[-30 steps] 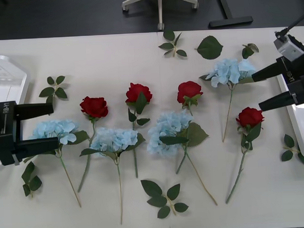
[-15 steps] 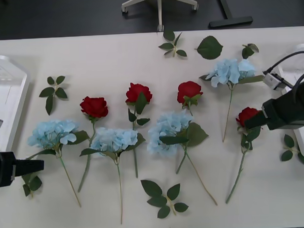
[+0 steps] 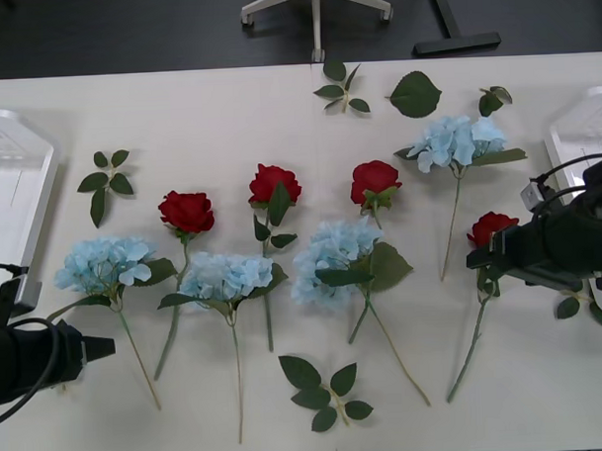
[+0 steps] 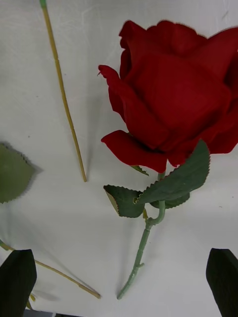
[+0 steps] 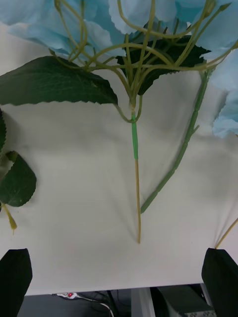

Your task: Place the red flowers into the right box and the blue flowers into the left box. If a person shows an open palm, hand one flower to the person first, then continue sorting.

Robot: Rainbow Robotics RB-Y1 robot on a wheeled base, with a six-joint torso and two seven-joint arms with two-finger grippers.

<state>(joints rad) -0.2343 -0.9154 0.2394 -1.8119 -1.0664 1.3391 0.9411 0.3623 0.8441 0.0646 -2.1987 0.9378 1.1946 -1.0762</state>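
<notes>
On the pale worktop (image 3: 208, 110), the right gripper (image 4: 121, 285), jaws apart, hangs over a velvety red rose (image 4: 178, 94) lying flat, bloom toward the far edge, ridged stem toward the robot. The left gripper (image 5: 119, 282), jaws apart, hovers at a fluffy blue hydrangea (image 3: 104, 262) whose thin stem runs likewise.

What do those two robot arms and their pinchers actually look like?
Both arms end in bulky black housings with black cables looping over them. The right gripper carries a small grey block on top. In the wrist views, each gripper's fingers are flat and black, like those of the left gripper.
</notes>
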